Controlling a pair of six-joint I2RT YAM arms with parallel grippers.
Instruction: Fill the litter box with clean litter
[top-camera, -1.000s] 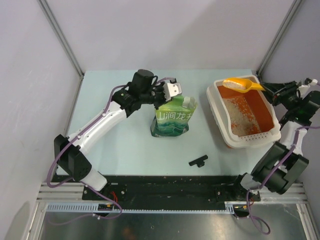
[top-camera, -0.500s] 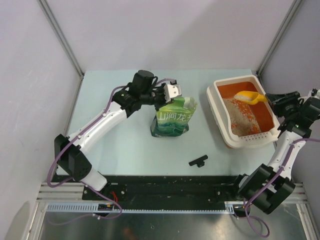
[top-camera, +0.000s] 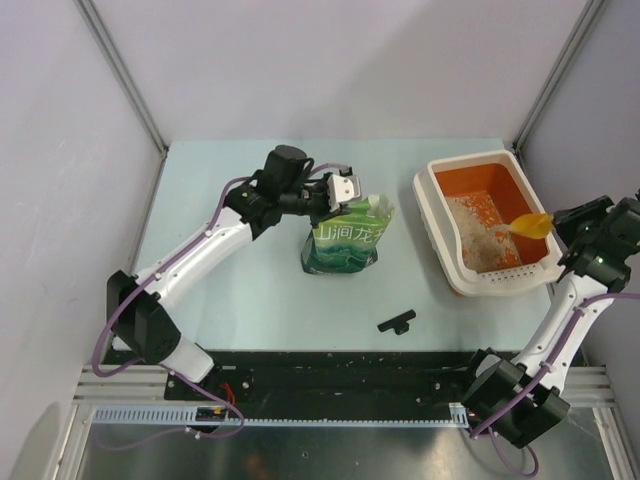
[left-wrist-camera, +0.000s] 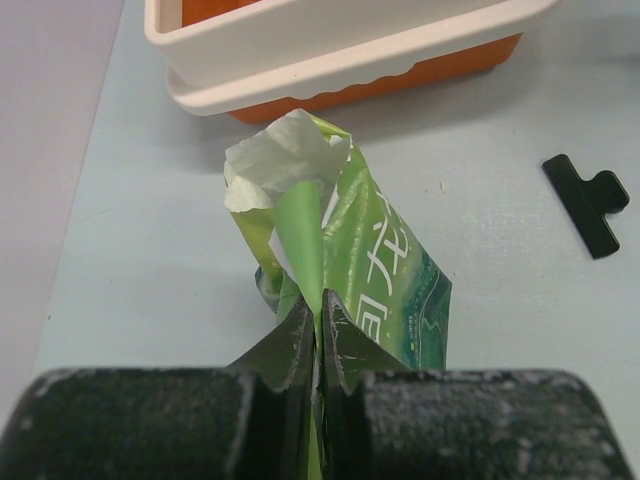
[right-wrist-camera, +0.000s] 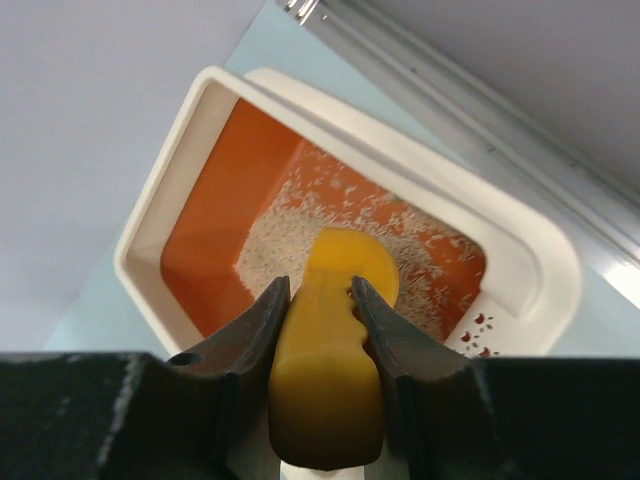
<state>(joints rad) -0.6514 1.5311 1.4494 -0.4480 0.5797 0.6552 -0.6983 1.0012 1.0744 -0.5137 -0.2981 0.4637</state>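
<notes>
Pinches the crumpled top of the green bag (left-wrist-camera: 378, 268) with the left gripper (left-wrist-camera: 318, 322), jaws almost together on the film. Grips the orange scoop (right-wrist-camera: 335, 330) by its handle in the right gripper (right-wrist-camera: 320, 298) — above the litter box (top-camera: 438, 228), at the right of the table (top-camera: 250, 270). Shows clean litter (top-camera: 478, 240) thinly spread on its orange floor — near half.

Left and right jaws clamped.

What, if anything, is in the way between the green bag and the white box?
Nothing visible. Only bare table lies between the bag and the box. The clip lies nearer the arm bases, off that path. The right gripper holds the scoop over the box's side away from the bag.
</notes>
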